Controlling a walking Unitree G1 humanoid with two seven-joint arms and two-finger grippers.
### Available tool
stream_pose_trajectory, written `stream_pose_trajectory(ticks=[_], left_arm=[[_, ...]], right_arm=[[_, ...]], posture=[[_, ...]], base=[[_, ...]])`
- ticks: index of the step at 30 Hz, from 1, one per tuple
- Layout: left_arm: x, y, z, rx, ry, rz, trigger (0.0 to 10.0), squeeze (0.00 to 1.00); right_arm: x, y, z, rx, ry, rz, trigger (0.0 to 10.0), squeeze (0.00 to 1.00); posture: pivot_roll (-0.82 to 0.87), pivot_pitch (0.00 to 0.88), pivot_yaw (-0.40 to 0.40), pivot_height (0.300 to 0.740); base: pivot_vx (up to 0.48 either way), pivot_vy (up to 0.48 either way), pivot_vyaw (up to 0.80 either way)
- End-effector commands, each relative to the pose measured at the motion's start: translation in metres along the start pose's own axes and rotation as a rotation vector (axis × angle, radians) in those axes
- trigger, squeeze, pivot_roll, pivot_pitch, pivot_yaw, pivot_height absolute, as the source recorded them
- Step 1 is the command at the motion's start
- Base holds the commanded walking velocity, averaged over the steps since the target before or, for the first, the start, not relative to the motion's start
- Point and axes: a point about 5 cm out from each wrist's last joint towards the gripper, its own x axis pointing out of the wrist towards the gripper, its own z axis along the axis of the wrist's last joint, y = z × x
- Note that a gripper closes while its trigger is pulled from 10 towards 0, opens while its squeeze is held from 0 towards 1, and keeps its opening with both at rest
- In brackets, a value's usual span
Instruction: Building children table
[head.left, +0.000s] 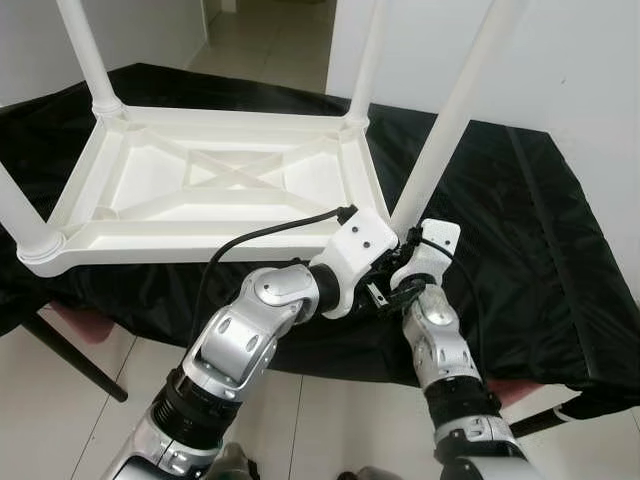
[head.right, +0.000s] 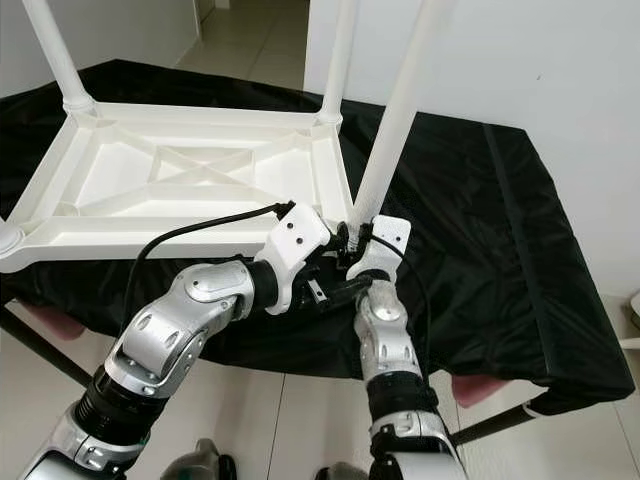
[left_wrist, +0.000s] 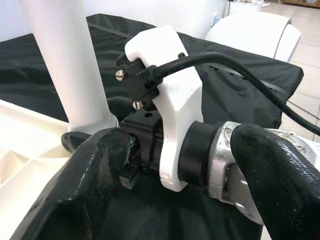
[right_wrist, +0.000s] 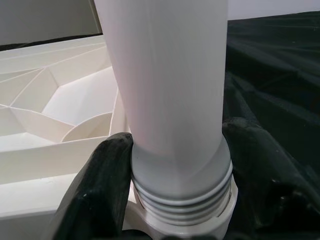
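Gripping the white plastic table leg (right_wrist: 170, 90) at its threaded base, the right claw (right_wrist: 175, 185) seats it in the upturned white children's table (head.left: 200, 180) on the black-draped bench (head.left: 520, 220); the left claw (left_wrist: 165, 165), wide, straddles its wrist.

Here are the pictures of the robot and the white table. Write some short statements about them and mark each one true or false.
1. The white table lies upside down on a black cloth. True.
2. The right pincer grips the base of a leg. True.
3. The leg's screw threads are fully hidden. False: several threads show above the socket.
4. The cloth is red. False: black.
5. The left pincer holds a screwdriver. False: its fingers straddle the right wrist.
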Motion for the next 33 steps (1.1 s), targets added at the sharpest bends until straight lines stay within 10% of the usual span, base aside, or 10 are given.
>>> stream_pose_trajectory(ticks=[1,3,4,5,7,8,19,20,33], left_arm=[[0.001,-0.002,-0.001,0.002,0.005,0.014,10.0,0.0],[0.001,-0.002,-0.001,0.002,0.005,0.016,10.0,0.0],[0.001,-0.001,0.0,0.002,0.004,0.019,10.0,0.0],[0.001,-0.001,0.0,0.003,0.002,0.021,10.0,0.0],[0.001,-0.001,0.0,0.002,0.001,0.022,10.0,0.0],[0.001,-0.001,0.0,0.003,0.0,0.022,10.0,0.0],[0.0,0.003,0.001,0.007,-0.001,0.032,10.0,0.0],[0.0,0.003,0.001,0.008,-0.002,0.034,10.0,0.0],[0.0,0.005,0.003,0.014,-0.004,0.037,10.0,0.0]], right_arm=[[-0.004,-0.008,-0.008,-0.013,0.049,-0.031,0.0,0.0],[-0.005,-0.007,-0.008,-0.01,0.054,-0.028,0.0,0.0],[-0.006,-0.005,-0.009,-0.013,0.059,-0.029,2.5,0.0],[-0.005,-0.005,-0.008,-0.012,0.06,-0.03,10.0,0.0],[-0.005,-0.005,-0.007,-0.019,0.062,-0.041,10.0,0.0],[-0.003,-0.007,-0.005,-0.014,0.053,-0.043,10.0,1.0],[0.009,-0.026,0.013,-0.01,0.011,0.034,10.0,0.96],[0.012,-0.026,0.015,-0.002,0.014,0.093,10.0,0.0],[0.024,-0.032,0.025,-0.093,-0.015,0.428,10.0,0.0]], posture=[[0.05,0.008,-0.072,0.74],[0.05,0.007,-0.072,0.74],[0.05,0.007,-0.073,0.74],[0.05,0.007,-0.073,0.74],[0.05,0.007,-0.073,0.74],[0.05,0.007,-0.073,0.74],[0.05,0.011,-0.07,0.74],[0.05,0.012,-0.068,0.74],[0.05,0.009,-0.06,0.74]], base=[[0.0,0.0,0.0],[0.0,0.0,0.0],[0.0,0.0,0.0],[0.0,0.0,0.0],[0.0,0.0,0.0],[0.0,0.0,0.0],[0.0,0.0,0.0],[0.0,0.0,0.0],[0.0,0.0,0.0]])
